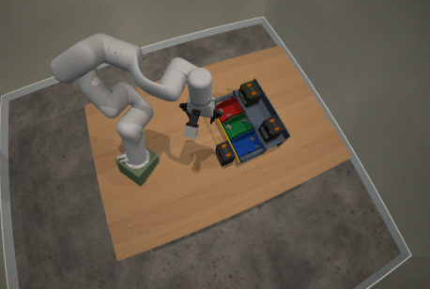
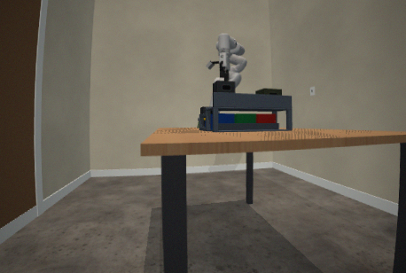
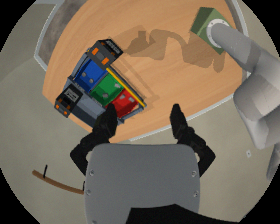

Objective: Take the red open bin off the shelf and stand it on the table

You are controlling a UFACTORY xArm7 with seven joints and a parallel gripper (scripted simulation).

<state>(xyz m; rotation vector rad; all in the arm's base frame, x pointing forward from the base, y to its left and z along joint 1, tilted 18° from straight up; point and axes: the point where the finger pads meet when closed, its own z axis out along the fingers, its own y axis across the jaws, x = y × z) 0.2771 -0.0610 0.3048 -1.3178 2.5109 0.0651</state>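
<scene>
Above the table, the hand (image 1: 201, 121) (image 3: 143, 110) hangs released (any lettering is too small to read).

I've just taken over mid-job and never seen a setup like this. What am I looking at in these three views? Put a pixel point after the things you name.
The machine is one white jointed arm (image 1: 100, 55), standing on a green base (image 1: 141, 175) (image 3: 203, 17) on a wooden table. The top view looks down on everything; the exterior view looks across the table from behind the shelf; the wrist view looks past the arm's two black fingers.

A grey shelf (image 1: 261, 115) (image 2: 253, 101) (image 3: 90, 106) carries three open bins side by side: red (image 1: 228, 108) (image 2: 266, 119) (image 3: 125, 103), green and blue. Small parts lie in them. Two dark boxes sit on the shelf's upper level, and a third is beside the blue bin, at the front.

The hand (image 1: 202, 115) (image 3: 143, 110) is open and holds nothing.
</scene>
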